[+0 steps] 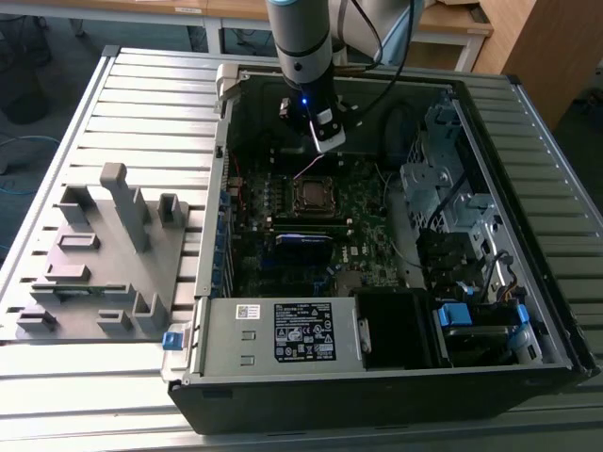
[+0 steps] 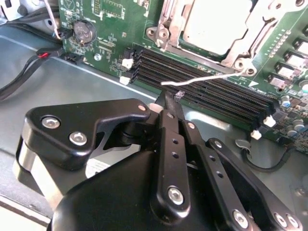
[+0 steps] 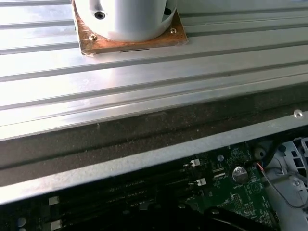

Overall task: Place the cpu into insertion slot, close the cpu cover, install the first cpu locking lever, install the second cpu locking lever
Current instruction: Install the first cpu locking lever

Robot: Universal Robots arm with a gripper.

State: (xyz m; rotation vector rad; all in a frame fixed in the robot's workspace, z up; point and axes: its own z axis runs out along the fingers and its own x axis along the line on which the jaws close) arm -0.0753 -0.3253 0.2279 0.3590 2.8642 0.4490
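The cpu (image 2: 216,21) lies in the insertion slot (image 1: 314,195), its dull silver top showing through the window of the cpu cover (image 2: 204,54). The cover is down flat on the slot. A thin silvery locking lever (image 2: 207,77) sticks out from the slot's corner over the black memory slots, with its end free. My gripper (image 2: 166,100) is shut with nothing between its black fingers. Its tip sits just beside the lever's free end, and I cannot tell whether they touch. In the exterior view the gripper (image 1: 328,141) hangs inside the open computer case, just behind the slot.
Long black memory slots (image 2: 216,96) run beside the socket. A coin battery (image 2: 83,32) and loose cables (image 2: 29,72) lie on the board's far side. The case holds a power supply (image 1: 283,334) and a drive cage (image 1: 443,188). A grey fixture (image 1: 104,254) stands on the ribbed table.
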